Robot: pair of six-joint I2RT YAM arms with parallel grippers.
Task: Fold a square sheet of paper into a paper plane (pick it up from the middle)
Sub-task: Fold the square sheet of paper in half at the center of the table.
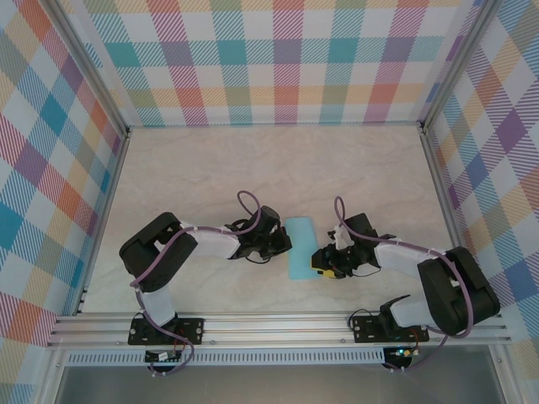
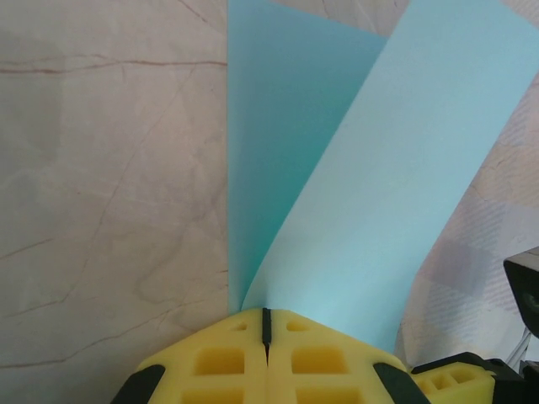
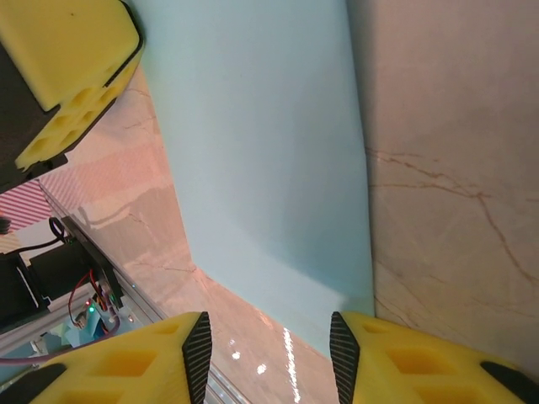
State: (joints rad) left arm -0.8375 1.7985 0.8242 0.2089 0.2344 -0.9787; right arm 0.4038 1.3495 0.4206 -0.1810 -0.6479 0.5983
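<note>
The square sheet of paper [image 1: 301,248] is light blue and lies folded into a narrow strip on the table between my two grippers. My left gripper [image 1: 282,244] is shut on its left edge. In the left wrist view, one layer [image 2: 379,194] rises from the shut jaws of the left gripper [image 2: 266,313] while the other layer [image 2: 269,126] lies flat. My right gripper [image 1: 320,263] stands open at the strip's near right corner. In the right wrist view the paper [image 3: 261,151] lies just ahead of the right gripper [image 3: 269,337]. The paper plane is out of view.
The marble-patterned table [image 1: 210,168] is walled by checked panels on three sides. An aluminium rail [image 1: 269,324] runs along the near edge. A yellow finger of the left gripper [image 3: 67,67] shows at the right wrist view's top left.
</note>
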